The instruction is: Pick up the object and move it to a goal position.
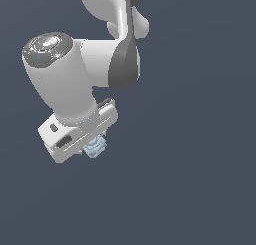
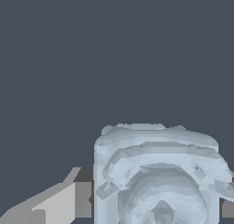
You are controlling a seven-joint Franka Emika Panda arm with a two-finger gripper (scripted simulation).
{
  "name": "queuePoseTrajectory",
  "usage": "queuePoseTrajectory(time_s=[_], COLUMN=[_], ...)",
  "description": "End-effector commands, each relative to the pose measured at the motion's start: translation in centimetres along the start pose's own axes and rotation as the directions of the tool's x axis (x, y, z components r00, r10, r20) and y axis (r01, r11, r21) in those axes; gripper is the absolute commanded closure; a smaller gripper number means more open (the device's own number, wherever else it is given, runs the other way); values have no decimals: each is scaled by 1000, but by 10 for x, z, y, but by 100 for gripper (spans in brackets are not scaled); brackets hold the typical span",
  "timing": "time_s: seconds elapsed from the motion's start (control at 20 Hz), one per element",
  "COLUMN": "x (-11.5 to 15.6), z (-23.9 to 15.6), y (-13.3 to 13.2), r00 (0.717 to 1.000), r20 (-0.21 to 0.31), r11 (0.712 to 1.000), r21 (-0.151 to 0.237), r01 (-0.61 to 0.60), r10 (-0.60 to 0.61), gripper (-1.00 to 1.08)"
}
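Note:
The object (image 1: pixel 94 148) is a tiny pale blue-grey block peeking out just under the white gripper hand (image 1: pixel 80 134) in the exterior view. In the wrist view the block (image 2: pixel 157 173) fills the lower part of the picture, its ringed face toward the camera. A grey finger (image 2: pixel 68 200) presses against one side of it and a sliver of the other finger (image 2: pixel 227 208) touches the opposite side. The gripper is shut on the block. The fingertips are mostly hidden behind the hand in the exterior view.
The white arm (image 1: pixel 75 79) with its dark grey joint (image 1: pixel 124 64) reaches in from the top of the exterior view. Around it only a plain dark blue-grey background shows.

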State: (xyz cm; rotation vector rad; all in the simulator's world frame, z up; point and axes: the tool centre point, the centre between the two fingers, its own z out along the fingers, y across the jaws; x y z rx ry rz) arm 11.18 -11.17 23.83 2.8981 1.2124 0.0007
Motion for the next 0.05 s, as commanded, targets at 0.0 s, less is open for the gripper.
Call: queuePoseTrajectory(time_s=[0.0], x=[0], z=[-1], y=[1], r00=[1000], r20=[0], r11=[1000], r21=[0], r01=[0], r10=[0], gripper=[108])
